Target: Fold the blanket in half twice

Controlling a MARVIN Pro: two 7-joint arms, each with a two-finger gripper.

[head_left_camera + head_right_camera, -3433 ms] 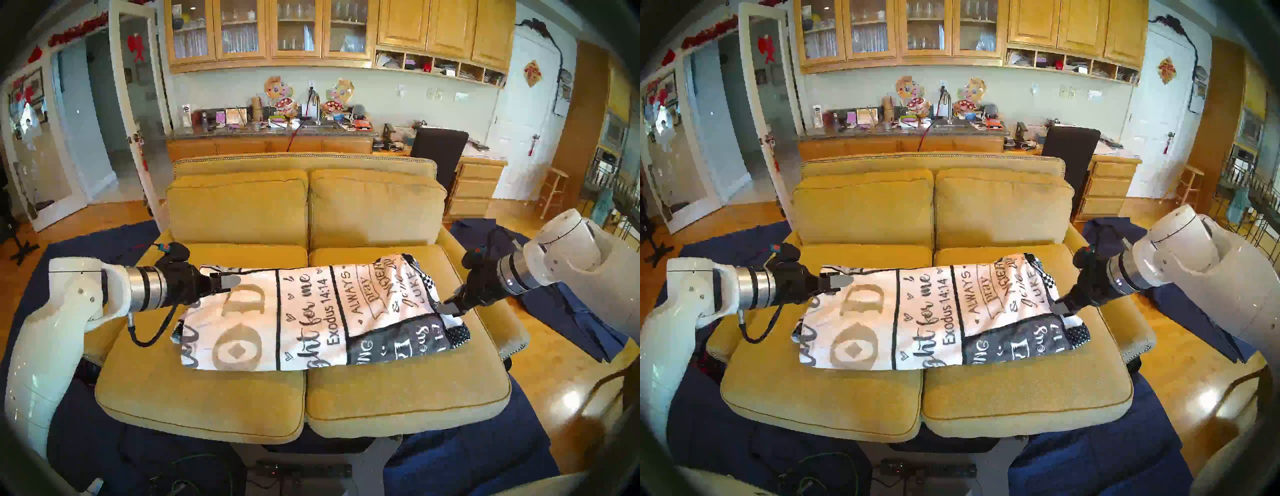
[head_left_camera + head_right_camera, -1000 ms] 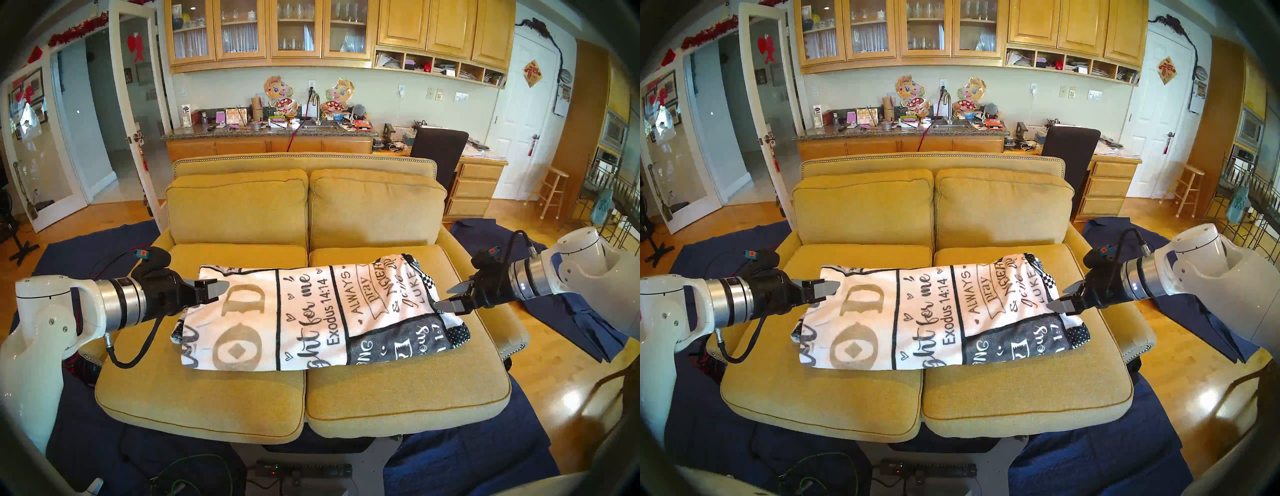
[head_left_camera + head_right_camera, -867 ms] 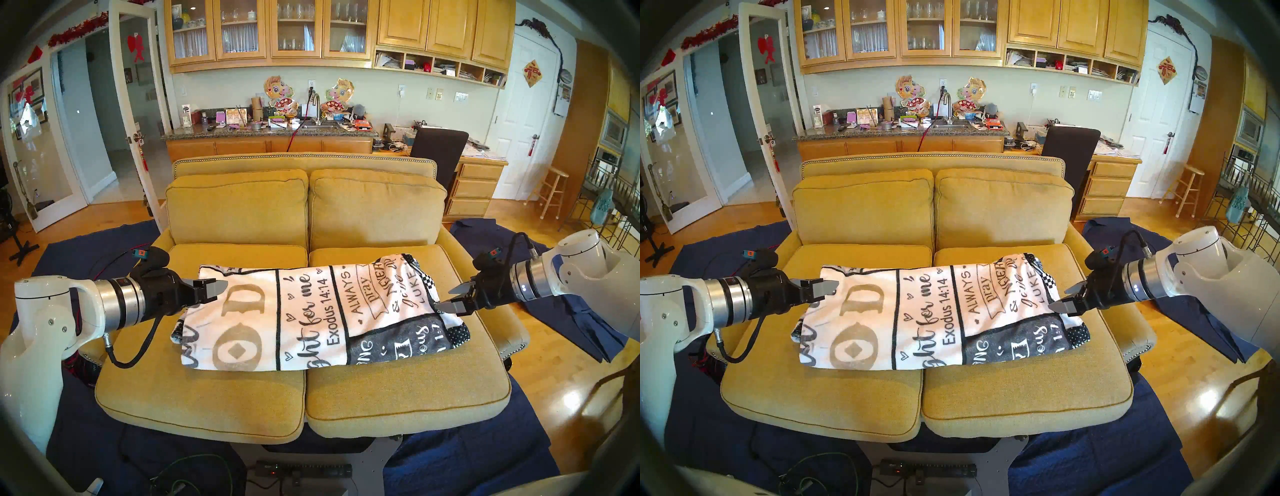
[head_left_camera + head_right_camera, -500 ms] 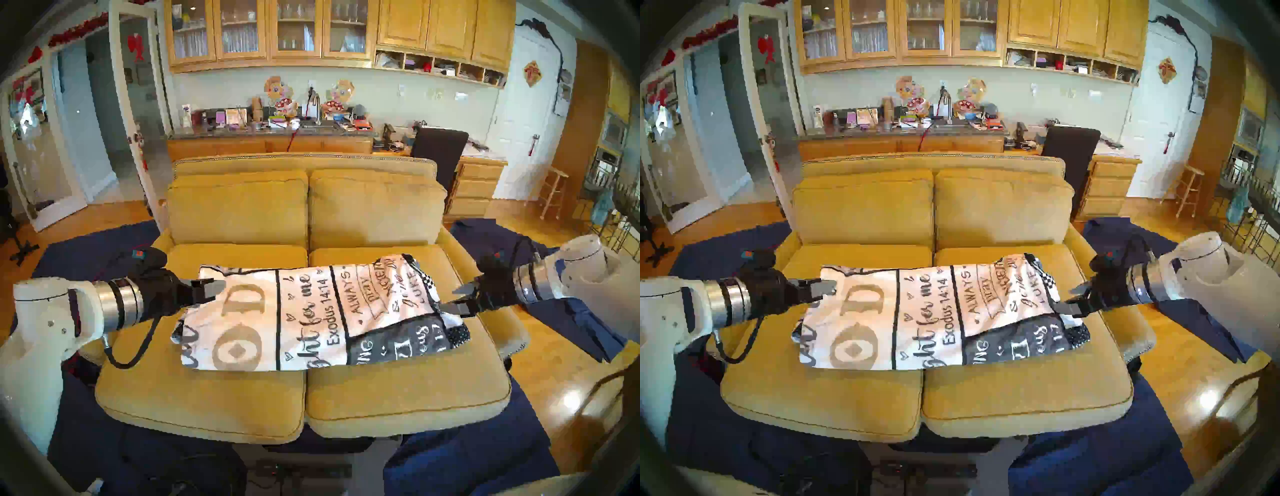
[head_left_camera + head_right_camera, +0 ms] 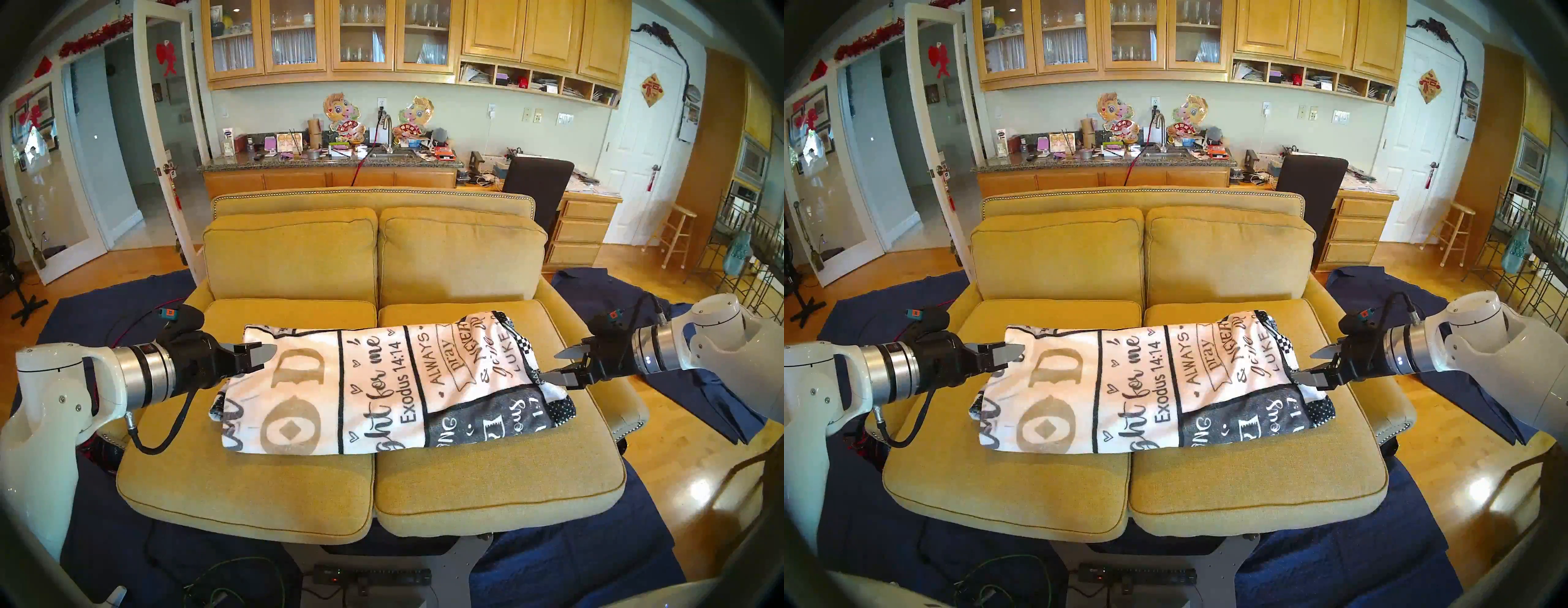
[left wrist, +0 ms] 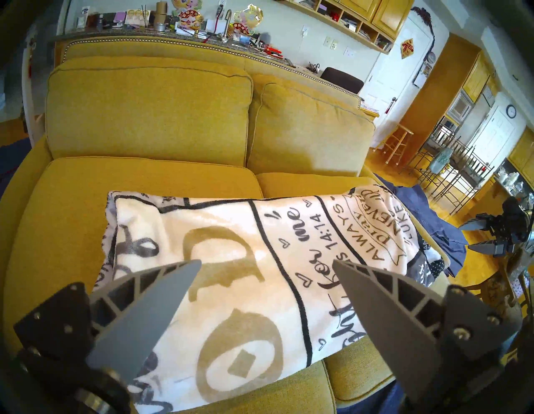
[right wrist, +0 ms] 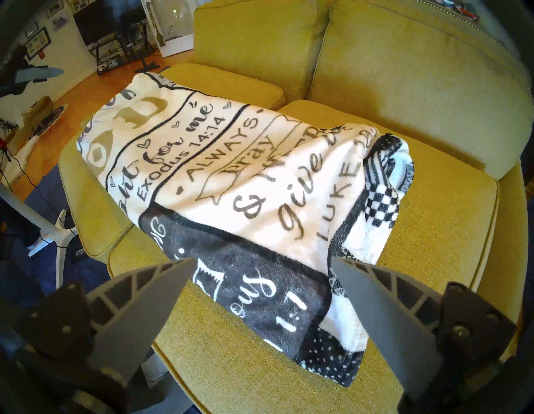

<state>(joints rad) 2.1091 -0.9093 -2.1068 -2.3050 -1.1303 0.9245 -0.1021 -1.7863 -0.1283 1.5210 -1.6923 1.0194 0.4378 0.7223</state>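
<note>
Bright, even daylight fills the room, with hard white glare on the polished wood floor (image 5: 700,492) at lower right. Shadows on the yellow sofa (image 5: 500,479) are soft. Fisheye bending curves the upper cabinets (image 5: 415,38), and a dark rim vignettes every view. Focus is crisp centrally, softening toward the edges.

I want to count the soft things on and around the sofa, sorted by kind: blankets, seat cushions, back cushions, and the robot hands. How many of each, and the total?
Blanket: 1
Seat cushions: 2
Back cushions: 2
Hands, both open: left hand, right hand: 2
Total: 7
</note>
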